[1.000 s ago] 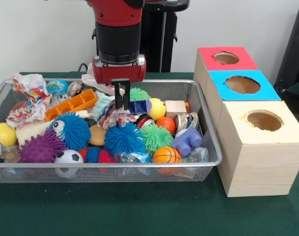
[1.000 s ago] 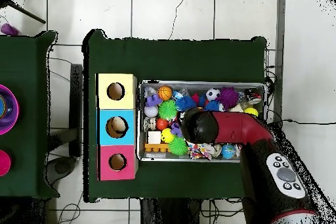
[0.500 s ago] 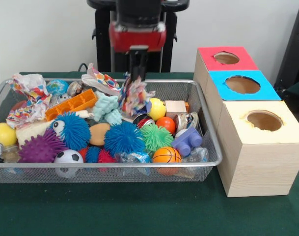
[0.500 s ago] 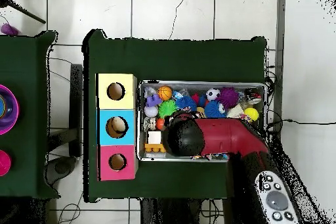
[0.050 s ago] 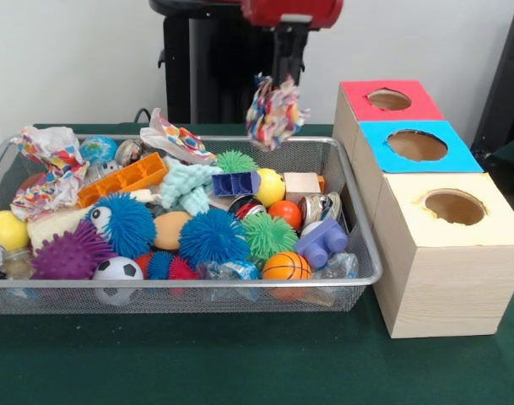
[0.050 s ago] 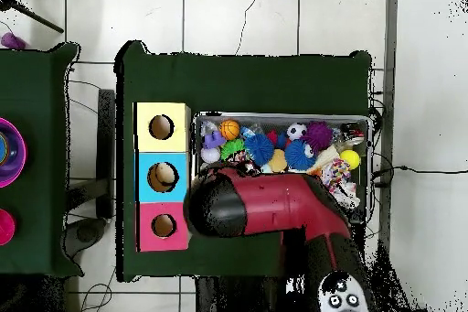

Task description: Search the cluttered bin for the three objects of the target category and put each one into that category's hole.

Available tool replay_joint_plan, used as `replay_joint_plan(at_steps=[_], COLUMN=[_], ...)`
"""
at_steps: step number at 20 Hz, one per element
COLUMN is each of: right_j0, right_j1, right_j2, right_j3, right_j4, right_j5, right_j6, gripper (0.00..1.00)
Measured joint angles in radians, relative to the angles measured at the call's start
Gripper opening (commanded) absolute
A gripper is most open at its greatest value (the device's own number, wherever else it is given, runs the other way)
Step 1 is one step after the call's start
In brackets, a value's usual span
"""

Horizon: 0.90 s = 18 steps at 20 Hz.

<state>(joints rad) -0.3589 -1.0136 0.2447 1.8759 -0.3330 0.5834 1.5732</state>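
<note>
Claw clamps crumpled multicolour paper wad above wire-mesh bin.

A: Quick count, what do I log?
B: I get one wire bin and three boxes with one hole each: red, blue, pale yellow.
A: Balls?
B: I see one soccer ball, one basketball, one small orange ball, two yellow balls.
A: Spiky ones?
B: At least five: two big blue, one purple, two green.
A: Crumpled printed paper wads?
B: Three: two in the bin, one hanging above it.
</note>
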Motion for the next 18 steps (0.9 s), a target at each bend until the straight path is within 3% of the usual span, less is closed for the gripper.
replay_joint_plan(at_steps=[6,18], right_j0=[0.096,0.238], right_j1=[-0.041,-0.047], right_j2=[-0.051,-0.154], right_j3=[0.053,0.126], right_j4=[0.061,0.137], right_j5=[0.000,-0.006], right_j6=[0.005,0.058], gripper=[0.00,0.00])
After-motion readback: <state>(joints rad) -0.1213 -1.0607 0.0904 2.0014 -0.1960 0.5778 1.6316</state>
